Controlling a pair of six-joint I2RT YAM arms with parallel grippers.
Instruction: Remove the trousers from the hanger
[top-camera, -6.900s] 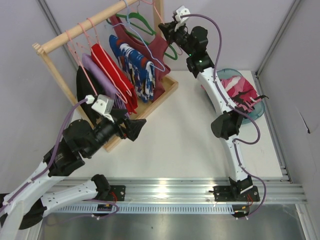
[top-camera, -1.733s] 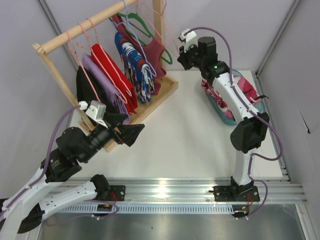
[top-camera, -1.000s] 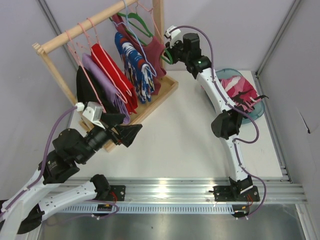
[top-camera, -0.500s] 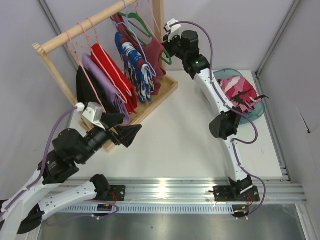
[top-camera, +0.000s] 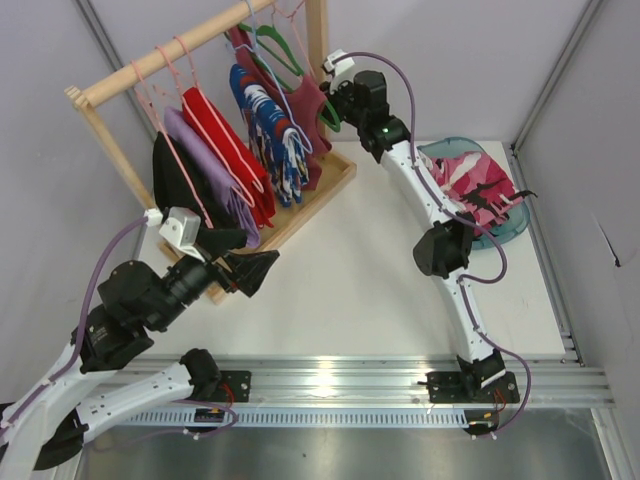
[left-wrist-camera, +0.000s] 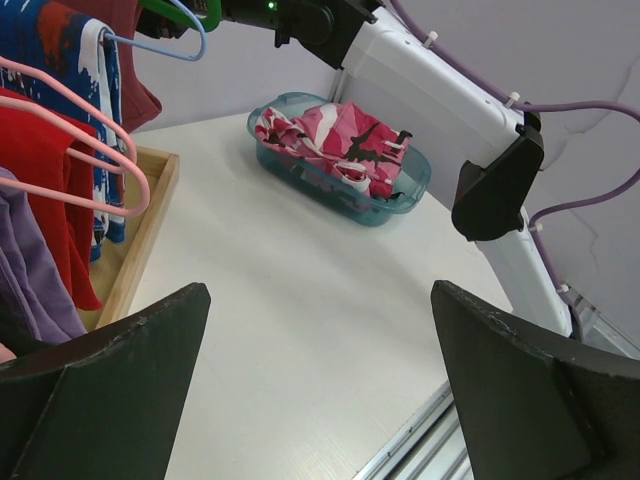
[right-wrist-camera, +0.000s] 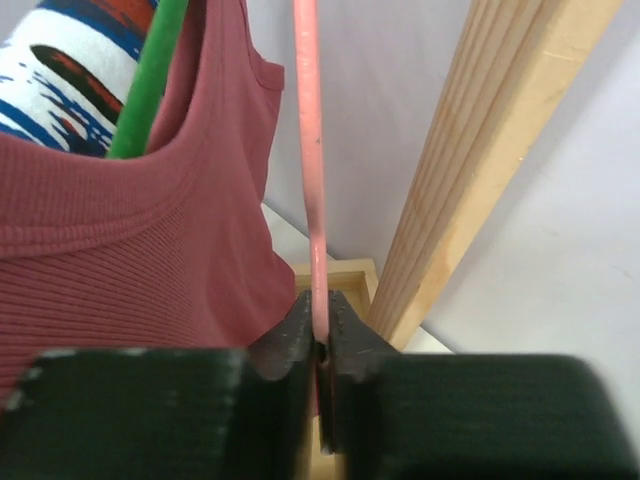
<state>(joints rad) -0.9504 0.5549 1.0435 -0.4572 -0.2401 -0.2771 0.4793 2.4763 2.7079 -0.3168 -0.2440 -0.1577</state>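
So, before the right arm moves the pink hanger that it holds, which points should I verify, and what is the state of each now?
1. The right gripper is shut on the hanger: ok, its fingers pinch the thin pink wire.
2. The trousers are off the hanger: ok, they lie in the teal basin.
3. The hanger's hook is on the rail: cannot tell, the hook is outside the wrist view.
4. Room beside the wooden post: not ok, it stands close by the fingers.
5. The left gripper is out of the way: ok, open, apart from the basin.
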